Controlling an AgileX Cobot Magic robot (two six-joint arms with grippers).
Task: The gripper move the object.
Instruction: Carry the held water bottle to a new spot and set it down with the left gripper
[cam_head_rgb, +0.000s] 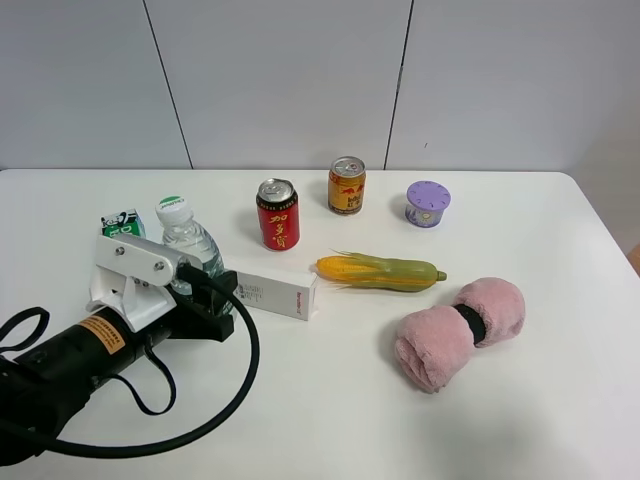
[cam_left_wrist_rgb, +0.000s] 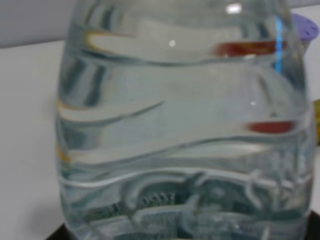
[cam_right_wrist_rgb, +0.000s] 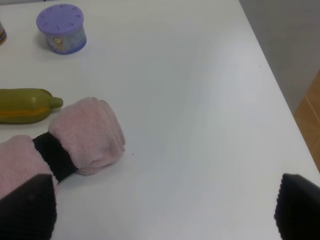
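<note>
The clear water bottle (cam_head_rgb: 188, 238) with a white cap is held tilted above the left of the table. My left gripper (cam_head_rgb: 203, 288), with white housing and an orange label band, reaches in from the lower left. Its black fingers (cam_head_rgb: 222, 292) sit on either side of the bottle's lower body and look closed on it. In the left wrist view the bottle (cam_left_wrist_rgb: 185, 130) fills the frame and hides the fingers. My right gripper (cam_right_wrist_rgb: 165, 215) is open and empty above the table's right side, near the pink towel roll (cam_right_wrist_rgb: 80, 137). It is out of the exterior high view.
A green-white carton (cam_head_rgb: 121, 224) stands just behind the bottle. A white box (cam_head_rgb: 278, 294) lies right of the gripper. A red can (cam_head_rgb: 277, 214), a gold-orange can (cam_head_rgb: 346, 186), a purple tub (cam_head_rgb: 427, 203), a corn cob (cam_head_rgb: 380, 270) and the towel roll (cam_head_rgb: 460, 330) lie further right.
</note>
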